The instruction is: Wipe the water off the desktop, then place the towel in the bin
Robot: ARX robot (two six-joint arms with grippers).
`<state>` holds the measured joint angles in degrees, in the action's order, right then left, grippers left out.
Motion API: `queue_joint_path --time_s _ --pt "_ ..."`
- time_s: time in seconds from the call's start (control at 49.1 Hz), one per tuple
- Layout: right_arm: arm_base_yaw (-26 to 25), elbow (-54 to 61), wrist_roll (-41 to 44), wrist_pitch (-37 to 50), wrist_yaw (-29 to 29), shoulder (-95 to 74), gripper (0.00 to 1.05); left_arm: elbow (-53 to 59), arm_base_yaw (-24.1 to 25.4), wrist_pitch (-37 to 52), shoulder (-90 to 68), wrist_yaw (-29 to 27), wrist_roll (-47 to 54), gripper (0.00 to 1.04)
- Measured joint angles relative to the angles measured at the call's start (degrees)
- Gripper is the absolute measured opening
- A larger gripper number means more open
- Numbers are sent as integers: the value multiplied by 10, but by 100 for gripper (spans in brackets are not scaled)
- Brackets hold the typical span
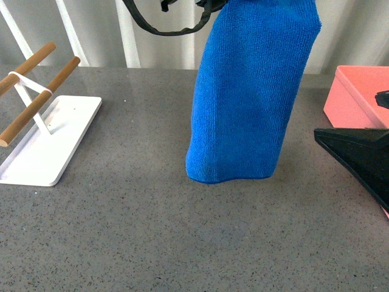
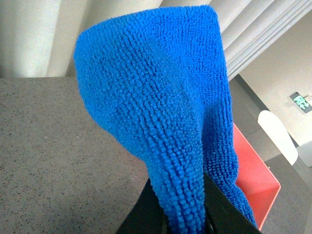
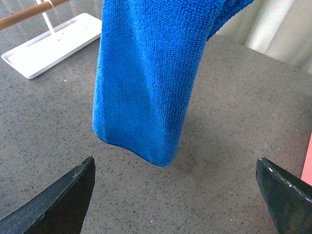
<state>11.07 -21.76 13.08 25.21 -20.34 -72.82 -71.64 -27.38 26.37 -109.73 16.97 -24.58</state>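
The desktop (image 1: 152,243) carries a white tray (image 1: 36,159) and the bin (image 1: 352,97).

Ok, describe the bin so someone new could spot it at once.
Start from the speckled grey desktop and look to its right side, past the hanging blue towel. The bin is the salmon-pink straight-walled box there, unlike the flat white tray with wooden rods on the left.
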Motion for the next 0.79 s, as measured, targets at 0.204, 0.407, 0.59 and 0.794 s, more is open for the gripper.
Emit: queue_joint_path --time_s 0.204,0.407,0.59,0.794 --pt "20 2 19 116 37 -98 98 -1 -5 -10 5 -6 -13 6" --pt "25 -16 52 196 21 -172 98 -2 -9 -13 7 -9 -15 6" --pt "25 -47 61 217 1 -187 98 0 -9 -13 16 -9 -15 6" --pt "25 -76 63 224 -3 -212 90 0 -11 -13 23 -9 -15 6"
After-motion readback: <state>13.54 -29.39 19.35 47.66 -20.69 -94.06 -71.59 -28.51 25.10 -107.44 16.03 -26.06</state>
